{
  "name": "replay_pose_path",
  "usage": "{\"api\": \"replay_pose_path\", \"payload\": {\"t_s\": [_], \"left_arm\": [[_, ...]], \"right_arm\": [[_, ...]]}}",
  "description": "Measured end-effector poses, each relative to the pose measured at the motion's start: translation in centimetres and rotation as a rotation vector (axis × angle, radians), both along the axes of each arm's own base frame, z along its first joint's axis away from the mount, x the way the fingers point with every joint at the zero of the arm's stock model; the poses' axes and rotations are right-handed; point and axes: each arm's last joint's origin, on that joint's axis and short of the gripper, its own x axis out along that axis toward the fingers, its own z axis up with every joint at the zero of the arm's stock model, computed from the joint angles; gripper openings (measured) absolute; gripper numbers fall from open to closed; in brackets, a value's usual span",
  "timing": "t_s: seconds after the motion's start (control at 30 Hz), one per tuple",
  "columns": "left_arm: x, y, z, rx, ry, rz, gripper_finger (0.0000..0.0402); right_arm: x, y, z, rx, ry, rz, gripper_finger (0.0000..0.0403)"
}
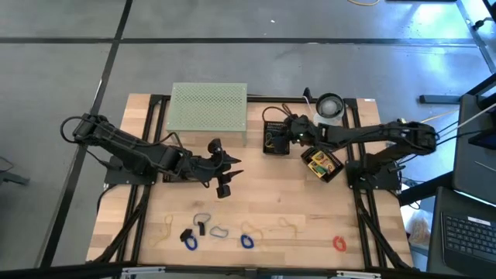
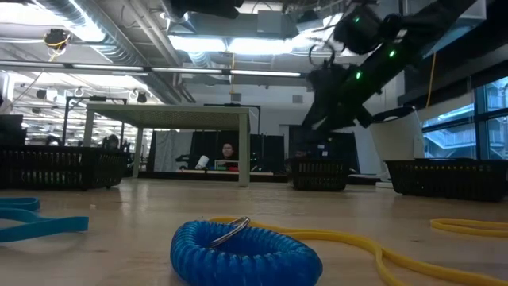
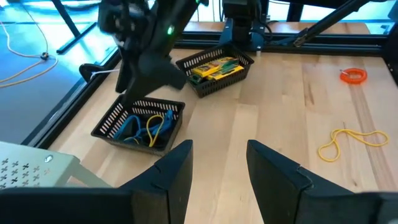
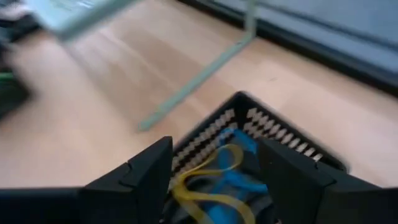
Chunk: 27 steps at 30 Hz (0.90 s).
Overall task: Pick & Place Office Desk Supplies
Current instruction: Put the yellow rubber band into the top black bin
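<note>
**A:** Worktop (image 1: 287, 209) first: you are looking at two black baskets sitting at its far side, beside the green mesh stand (image 1: 208, 106). Why there?

**B:** They are serving as drop spots, I judge. The right gripper (image 4: 214, 163) is hanging directly over the square basket (image 3: 138, 125), jaws spread wide and holding nothing, so whatever goes in is falling straight among the blue loop and yellow bands already lying there.

**A:** And the other basket?

**B:** You are seeing the crayon boxes (image 3: 215, 67) lying flat in the angled basket (image 1: 322, 164), long axis running along the basket's length, skewed to the worktop edges.

**A:** What is the left gripper (image 3: 219, 165) doing?

**B:** Waiting mid-worktop, jaws partly open and empty, aiming toward the baskets.

**A:** What is remaining for you?

**B:** Small items are strung along the near edge: a yellow rubber band (image 1: 163, 228), a black clip (image 1: 200, 228), a grey loop clip (image 1: 218, 232), two blue coil loops (image 1: 247, 241), and a red loop (image 1: 339, 243) well apart at the right end. Nearest the low camera, one blue coil (image 2: 244, 250) is lying flat.
</note>
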Motion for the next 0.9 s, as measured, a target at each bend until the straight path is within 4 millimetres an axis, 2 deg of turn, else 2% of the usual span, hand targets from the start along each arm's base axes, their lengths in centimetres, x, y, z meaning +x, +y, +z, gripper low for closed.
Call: {"api": "replay_pose_path", "payload": {"t_s": [0.2,0.27,0.37,0.57,0.7,0.9], "left_arm": [[0.0,0.0,0.0,-0.002,0.0,0.001,0.0145],[0.0,0.0,0.0,-0.002,0.0,0.001,0.0145],[0.1,0.0,-0.1,-0.001,0.003,0.001,0.0145],[0.9,-0.3,-1.3,0.014,0.047,0.0,0.0145],[1.5,-0.5,-2.3,0.023,0.075,0.0,0.0145],[1.7,-1.0,-2.8,-0.039,0.069,0.025,0.0145]], "right_arm": [[-2.0,2.2,3.1,0.193,-0.094,0.166,0.0224],[-2.4,3.3,3.5,0.269,-0.098,0.251,0.0217],[-2.5,6.1,3.5,0.342,-0.078,0.389,0.0206],[-2.5,12.3,2.2,0.39,0.024,0.593,0.019],[-2.8,15.8,0.8,0.38,0.101,0.672,0.018],[-3.4,19.4,-2.2,0.454,0.233,0.638,0.0169]]}}
